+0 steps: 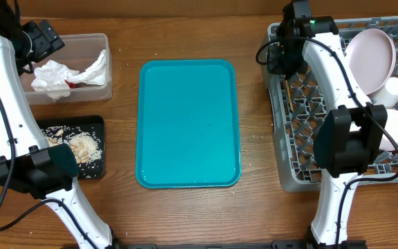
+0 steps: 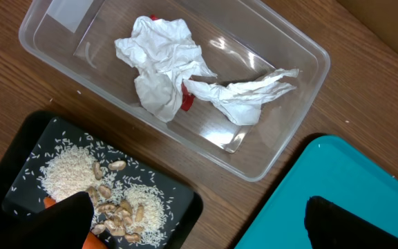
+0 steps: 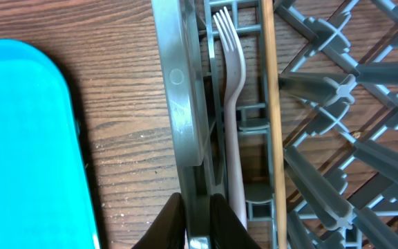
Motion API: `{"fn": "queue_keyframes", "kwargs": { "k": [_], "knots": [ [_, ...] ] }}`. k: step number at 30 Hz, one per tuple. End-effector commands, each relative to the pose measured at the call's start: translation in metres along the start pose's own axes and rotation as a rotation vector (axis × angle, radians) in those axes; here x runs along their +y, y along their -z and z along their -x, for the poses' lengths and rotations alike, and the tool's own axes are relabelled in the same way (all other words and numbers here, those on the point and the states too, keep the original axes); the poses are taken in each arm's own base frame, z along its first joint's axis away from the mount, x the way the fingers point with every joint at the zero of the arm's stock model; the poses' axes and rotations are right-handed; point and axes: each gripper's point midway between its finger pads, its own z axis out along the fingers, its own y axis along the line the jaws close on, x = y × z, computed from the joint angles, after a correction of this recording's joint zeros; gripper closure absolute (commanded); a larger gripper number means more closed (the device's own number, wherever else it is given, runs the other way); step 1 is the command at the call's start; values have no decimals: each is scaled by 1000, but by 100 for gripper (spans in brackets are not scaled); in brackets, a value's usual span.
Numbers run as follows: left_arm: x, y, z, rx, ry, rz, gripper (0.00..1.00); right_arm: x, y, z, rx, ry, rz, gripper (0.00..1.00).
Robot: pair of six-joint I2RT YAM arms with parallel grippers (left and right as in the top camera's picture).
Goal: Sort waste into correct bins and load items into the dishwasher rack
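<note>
Wooden table, left hand wide open above tub, right hand closed over rack rim

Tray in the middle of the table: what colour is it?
The tray is plain teal; the overhead view shows it best.

A teal rectangular plastic serving tray lies flat before me on the brown wood-grain table, about mid-table, its long sides running front to back. I see rounded corners, a raised rim all round, and a smooth, matte floor.
</note>
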Motion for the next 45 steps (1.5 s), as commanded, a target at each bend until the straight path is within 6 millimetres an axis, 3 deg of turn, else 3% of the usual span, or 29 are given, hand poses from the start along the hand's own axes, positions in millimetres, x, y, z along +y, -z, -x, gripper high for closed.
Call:
{"fn": "queue_keyframes", "kwargs": {
  "k": [1, 5, 10, 13, 16, 20, 25, 29, 37, 45],
  "knots": [
    [1, 15, 0, -29, 15, 0, 0, -14, 17, 5, -18, -72, -3, 85],
    [1, 15, 0, -30, 15, 0, 0, -2, 47, 5, -61, -55, 25, 80],
    [1, 15, 0, -30, 15, 0, 0, 21, 101, 7, -153, -16, 63, 60],
    [1, 15, 0, -29, 15, 0, 0, 29, 102, 1, -126, -49, 108, 59],
    [1, 15, 0, -30, 15, 0, 0, 56, 98, -10, -84, -13, 182, 59],
    [1, 15, 0, -29, 15, 0, 0, 96, 82, -22, -76, 83, 155, 59],
    [0, 15, 0, -29, 14, -1, 0, 129, 21, -42, -62, 61, 43, 59],
    [0, 15, 0, -29, 14, -1, 0, 124, -20, -53, -19, -25, -17, 58],
    [0, 15, 0, -29, 15, -1, 0, 116, -69, -70, 79, -27, -72, 58],
    [1, 15, 0, -29, 15, -1, 0, 98, -79, -69, 55, -18, -168, 56]
  ]
}}
